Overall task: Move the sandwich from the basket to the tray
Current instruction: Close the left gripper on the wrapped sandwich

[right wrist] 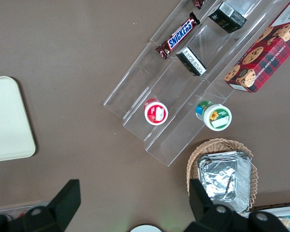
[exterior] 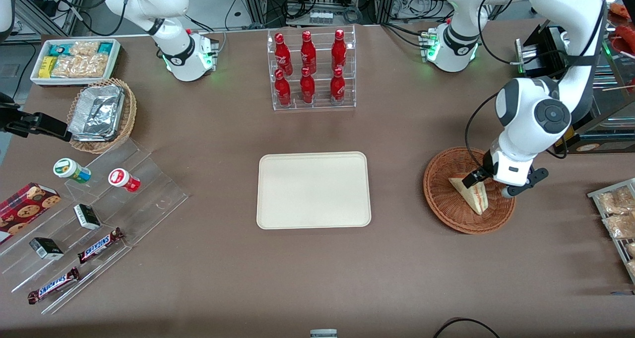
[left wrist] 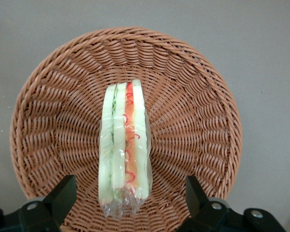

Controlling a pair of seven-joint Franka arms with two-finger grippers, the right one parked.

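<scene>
The sandwich (exterior: 475, 197) is a plastic-wrapped wedge standing on edge in the reddish-brown wicker basket (exterior: 445, 205), toward the working arm's end of the table. My left gripper (exterior: 490, 185) hovers open just above the basket. In the left wrist view the sandwich (left wrist: 124, 150) shows white bread with green and red-orange filling inside the basket (left wrist: 198, 96). The gripper (left wrist: 129, 182) straddles the sandwich's near end, and its fingers (left wrist: 63, 194) stand well apart from the wrapper. The cream tray (exterior: 313, 189) lies bare at the table's middle, beside the basket.
A clear rack of red bottles (exterior: 312, 70) stands farther from the front camera than the tray. Snack packets (exterior: 617, 214) lie at the working arm's table edge. Toward the parked arm's end are acrylic steps with snacks (exterior: 89, 214), a tan foil-filled basket (exterior: 99, 114) and a white bin (exterior: 74, 60).
</scene>
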